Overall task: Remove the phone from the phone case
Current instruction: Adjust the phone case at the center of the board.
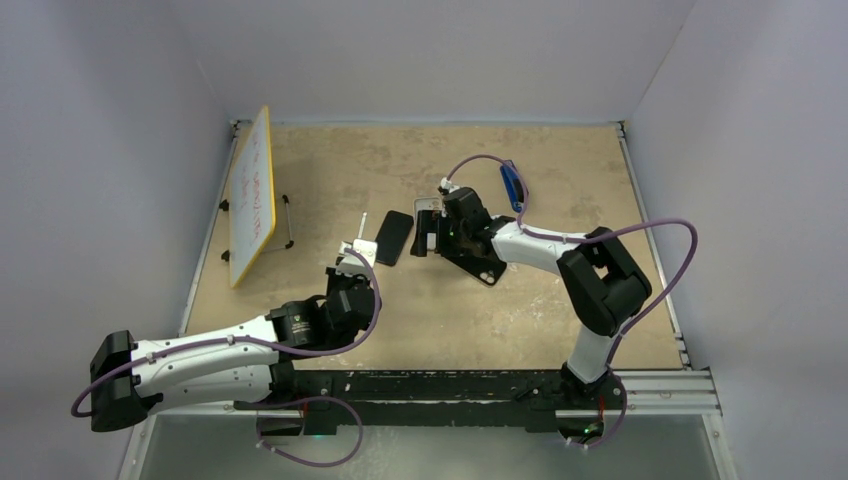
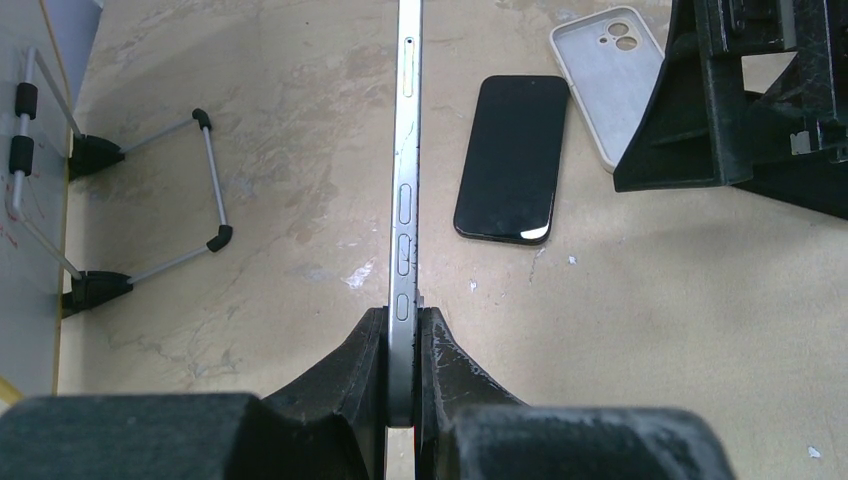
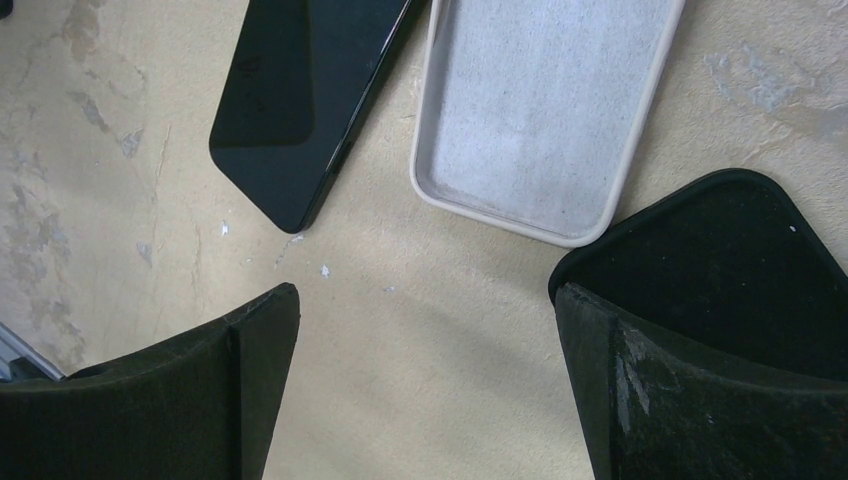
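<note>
bench [image 2: 650, 330]: matt beige board, mottled and scuffed, with pale scratches and small white flecks.
phone [image 3: 300, 90]: glossy black glass face, smooth enough to mirror the light; dark, slightly shiny rim.
phone case [image 3: 540, 110]: pale grey; the inside looks like a soft, fuzzy matt lining, the rim smooth and rubbery.
thin device [image 2: 405, 150]: silvery metal edge with a satin sheen and smooth inset buttons.
left fingers [image 2: 340, 390]: black, matt, grainy plastic.
right fingers [image 3: 200, 390]: the same black matt material, rough, with worn pale scuffs.
stand legs [image 2: 212, 170]: thin bright metal wire with black rubbery end caps.
</note>
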Robot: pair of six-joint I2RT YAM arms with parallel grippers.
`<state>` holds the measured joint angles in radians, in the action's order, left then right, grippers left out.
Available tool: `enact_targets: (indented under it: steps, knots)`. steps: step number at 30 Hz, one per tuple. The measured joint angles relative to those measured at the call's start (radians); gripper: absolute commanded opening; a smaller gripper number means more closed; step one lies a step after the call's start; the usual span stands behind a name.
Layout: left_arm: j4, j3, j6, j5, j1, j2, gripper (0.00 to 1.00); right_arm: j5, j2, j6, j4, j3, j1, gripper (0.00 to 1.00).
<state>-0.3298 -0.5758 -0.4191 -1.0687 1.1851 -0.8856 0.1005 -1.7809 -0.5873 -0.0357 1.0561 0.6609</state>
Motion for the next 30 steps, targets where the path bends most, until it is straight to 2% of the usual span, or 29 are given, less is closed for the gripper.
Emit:
enact_targets:
  steps: [15, 23, 30]
  knots:
    - [0.001, 0.0, 0.0, 0.006, 0.0, 0.002, 0.0, -0.028, -0.013, 0.035, 0.02, 0.003, 0.009, 0.99]
    - [0.001, 0.0, 0.0, 0.006, 0.0, 0.004, 0.0, 0.0, -0.044, 0.122, 0.088, 0.048, 0.105, 0.99]
    - [0.002, 0.0, 0.0, 0.006, 0.0, 0.007, 0.0, 0.019, 0.02, 0.167, 0.19, 0.011, 0.191, 0.99]
